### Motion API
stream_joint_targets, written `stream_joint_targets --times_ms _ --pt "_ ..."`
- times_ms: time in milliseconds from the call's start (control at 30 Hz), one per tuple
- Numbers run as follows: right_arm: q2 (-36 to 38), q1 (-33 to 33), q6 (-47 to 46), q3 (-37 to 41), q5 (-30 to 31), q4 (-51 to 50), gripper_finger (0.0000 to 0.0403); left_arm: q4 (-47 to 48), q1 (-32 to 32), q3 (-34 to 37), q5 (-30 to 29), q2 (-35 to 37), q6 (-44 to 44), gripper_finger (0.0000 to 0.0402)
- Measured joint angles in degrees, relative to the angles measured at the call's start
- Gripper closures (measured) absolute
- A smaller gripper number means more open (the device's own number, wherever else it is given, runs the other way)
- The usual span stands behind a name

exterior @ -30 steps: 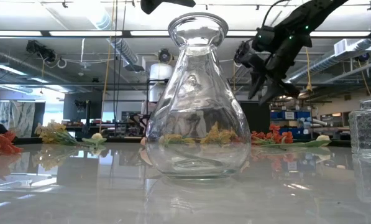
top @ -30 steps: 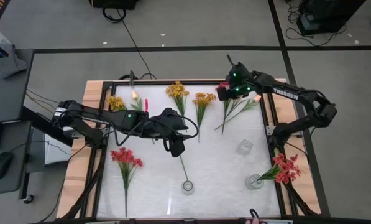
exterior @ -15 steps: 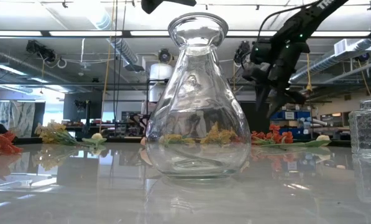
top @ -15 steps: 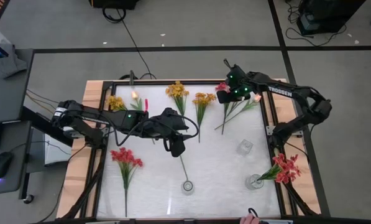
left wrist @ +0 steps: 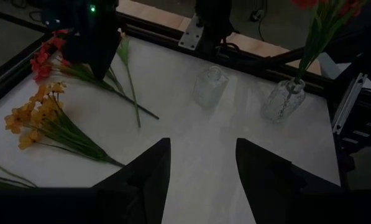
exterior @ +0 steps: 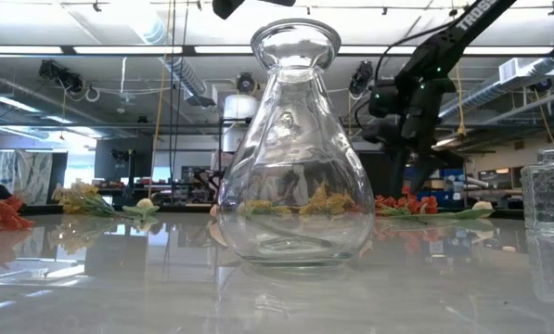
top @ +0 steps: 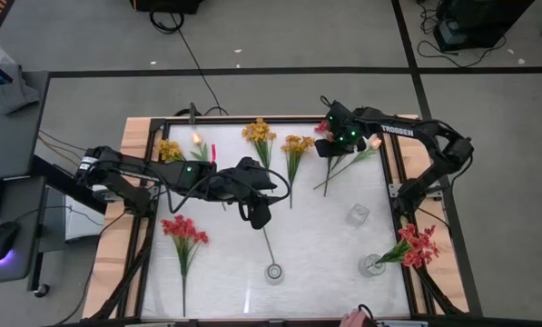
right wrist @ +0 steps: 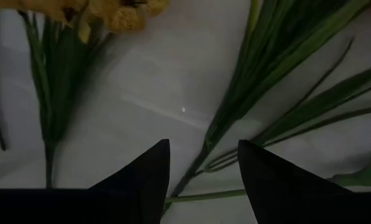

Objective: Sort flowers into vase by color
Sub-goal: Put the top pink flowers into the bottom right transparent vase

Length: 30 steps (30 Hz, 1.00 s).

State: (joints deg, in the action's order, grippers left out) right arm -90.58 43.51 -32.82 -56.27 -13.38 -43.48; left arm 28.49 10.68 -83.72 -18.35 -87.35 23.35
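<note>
Right gripper (top: pixel 329 138) low over the far right part of the worktop (top: pixel 316 245), fingers (right wrist: pixel 149 180) spread and released, nothing between them; right wrist view shows green stems of the red-pink bunch (top: pixel 336 154) just ahead of the fingertips, not gripped, and the stem of a yellow-orange bunch (top: pixel 295 156) beside it. In the low view the right arm (exterior: pixel 416 88) hangs down behind the big glass vase (exterior: pixel 295 148), right of it

Left gripper (top: pixel 258 216) near the worktop's middle, fingers (left wrist: pixel 141 180) apart, holding nothing, above bare surface; left wrist view looks across at two glass vases and the right arm over the red-pink stems

Flowers: second yellow-orange bunch (top: pixel 260 138) at the far edge near its middle, third yellow-orange bunch (top: pixel 170 150) at the far left corner, with a pale peach bud (top: pixel 197 139) just beside it. Another red-pink bunch (top: pixel 185 238) lies along the left edge, stem toward the near edge. A slim single stem (top: pixel 267 243) runs from under the left gripper toward the round-mouth vase (top: pixel 274 272) at the near edge; cannot tell if its end sits in the vase. Red-pink flowers (top: pixel 418 245) stand in a glass vase (top: pixel 371 265) at the near right corner. Small squarish glass vase (top: pixel 357 215) near the right edge, nothing in it

A person's hand (top: pixel 354 318) shows at the near edge
</note>
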Motion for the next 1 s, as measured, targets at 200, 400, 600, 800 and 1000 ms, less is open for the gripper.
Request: stream_joint_targets --times_ms 200,400,600,800,1000 --pt "-0.3 0.2 -0.2 0.0 1.3 0.3 0.0204 -0.4 0.0 0.0 0.0 0.0 0.0 0.0214" --pt "-2.1 0.3 -0.7 0.0 1.9 0.1 0.0204 -0.9 0.0 0.0 0.0 0.0 0.0 0.0214" --pt "-5.0 -0.7 -3.0 0.0 0.3 2.9 0.0204 -0.8 0.0 0.0 0.0 0.0 0.0 0.0214" --pt "-7.0 -0.8 -3.0 0.0 0.3 2.9 0.0204 -0.8 0.0 0.0 0.0 0.0 0.0 0.0214" --pt "-7.6 -0.8 -1.8 0.0 1.4 3.3 0.0207 -0.8 0.0 0.0 0.0 0.0 0.0 0.0214"
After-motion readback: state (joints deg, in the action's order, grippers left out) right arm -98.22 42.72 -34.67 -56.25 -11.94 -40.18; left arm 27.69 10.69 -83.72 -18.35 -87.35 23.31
